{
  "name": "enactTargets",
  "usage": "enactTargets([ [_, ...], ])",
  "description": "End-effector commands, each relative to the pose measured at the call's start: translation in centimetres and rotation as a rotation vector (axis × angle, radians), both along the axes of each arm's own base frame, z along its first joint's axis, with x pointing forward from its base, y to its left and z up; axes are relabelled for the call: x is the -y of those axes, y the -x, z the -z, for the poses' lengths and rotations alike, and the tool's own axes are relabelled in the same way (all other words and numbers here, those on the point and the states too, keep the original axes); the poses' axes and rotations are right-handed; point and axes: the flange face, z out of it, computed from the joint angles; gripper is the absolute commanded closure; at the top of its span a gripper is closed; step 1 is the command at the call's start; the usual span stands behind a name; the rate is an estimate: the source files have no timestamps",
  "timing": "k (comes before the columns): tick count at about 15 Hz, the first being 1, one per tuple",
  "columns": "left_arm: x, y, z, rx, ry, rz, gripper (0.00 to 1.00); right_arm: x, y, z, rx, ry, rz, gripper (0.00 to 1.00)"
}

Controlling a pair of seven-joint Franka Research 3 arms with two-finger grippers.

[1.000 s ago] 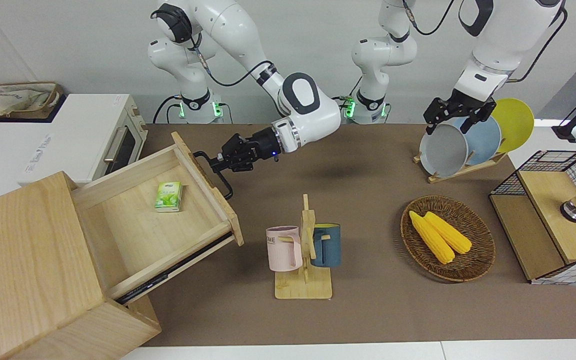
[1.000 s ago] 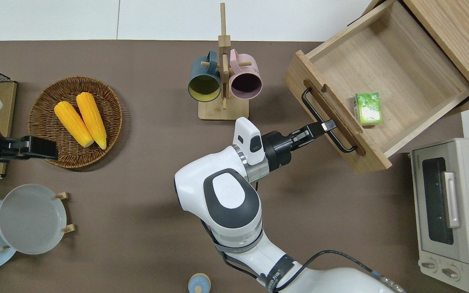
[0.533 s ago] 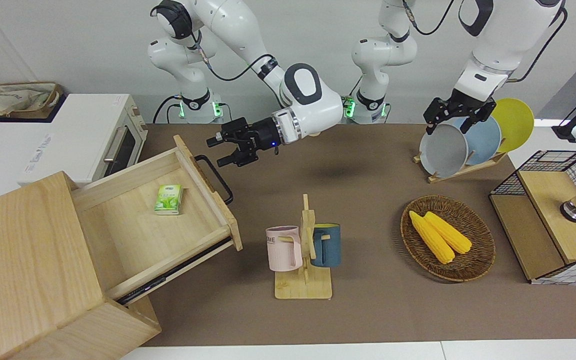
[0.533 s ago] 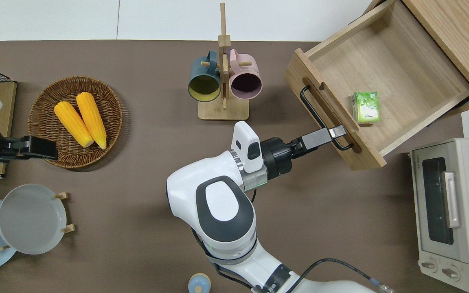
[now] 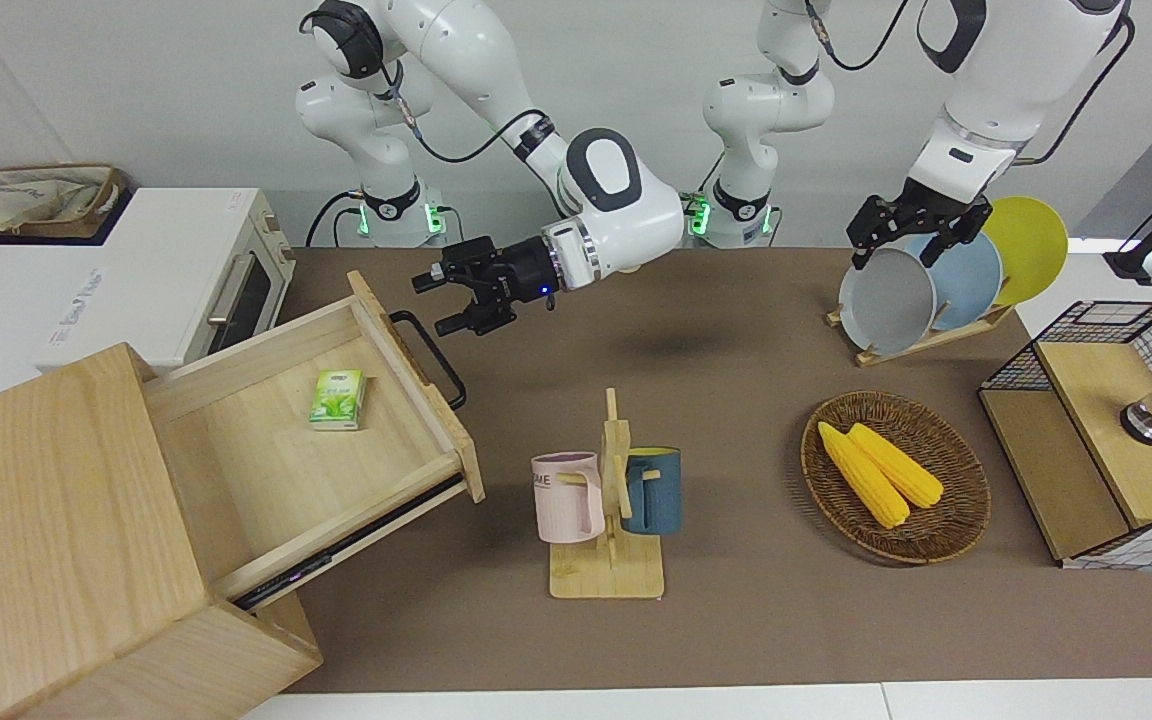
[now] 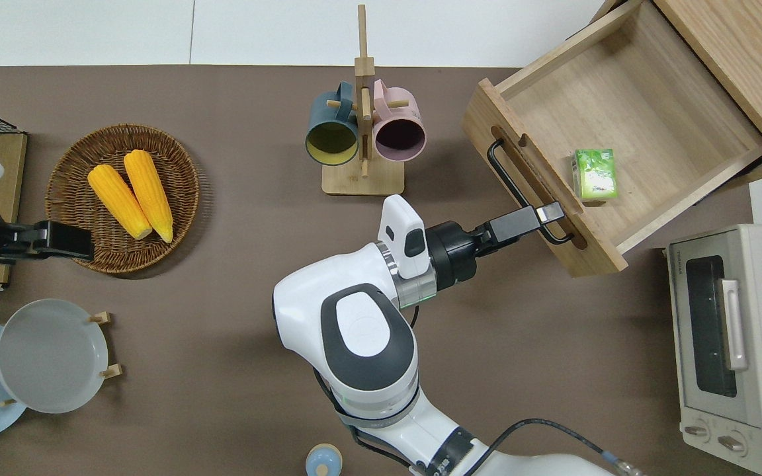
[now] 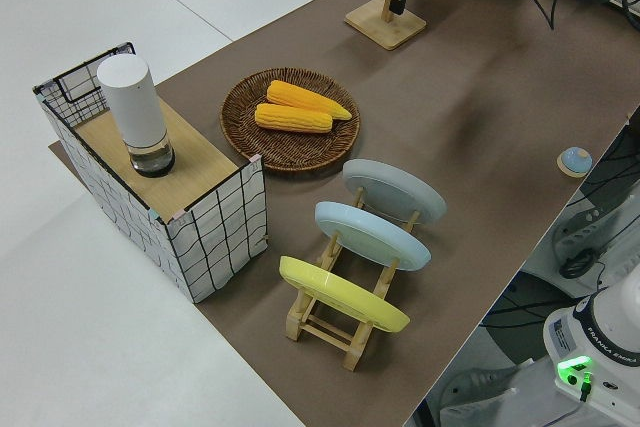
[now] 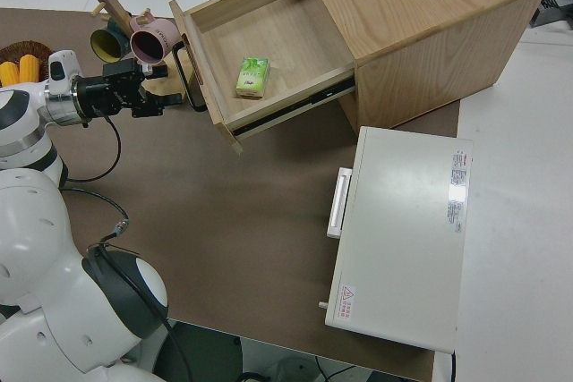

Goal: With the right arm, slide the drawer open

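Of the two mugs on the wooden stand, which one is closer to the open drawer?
The pink mug. It hangs on the stand's side toward the open drawer, while the blue mug hangs on the side toward the basket.

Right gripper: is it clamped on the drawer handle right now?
No: the right gripper is open, its fingers clear of the handle of the pulled-out drawer.

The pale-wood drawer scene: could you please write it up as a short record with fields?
drawer: wide pale-wood drawer with a black bar handle, pulled well out of the pale-wood box cabinet
drawer contents: one small green packet
right gripper: black two-finger gripper, open, raised clear of the handle, holding nothing
left arm: parked
beside the cabinet: white toaster oven, door shut
task state: drawer open, handle released
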Motion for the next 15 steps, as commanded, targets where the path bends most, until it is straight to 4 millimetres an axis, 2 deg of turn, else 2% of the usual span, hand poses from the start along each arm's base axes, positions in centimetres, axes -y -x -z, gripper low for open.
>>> enactTargets([
  [1,0.0,0.3,-0.5,0.005,-0.013,0.008,0.00,-0.4,0.0,-1.4,-0.045,-0.112,-0.004,0.013],
  [7,0.1,0.3,-0.5,0.005,-0.013,0.011,0.00,-1.6,1.4,-3.1,-0.126,-0.365,-0.002,0.013],
  [10,-0.1,0.3,-0.5,0.005,-0.013,0.008,0.00,-0.6,1.5,-5.7,-0.158,-0.573,0.019,0.013],
  [11,0.0,0.3,-0.4,0.004,-0.013,0.010,0.00,0.4,1.3,-6.7,-0.161,-0.646,0.039,0.013],
  [15,-0.1,0.3,-0.5,0.005,-0.013,0.007,0.00,2.5,1.2,-9.6,-0.217,-0.824,0.059,0.013],
])
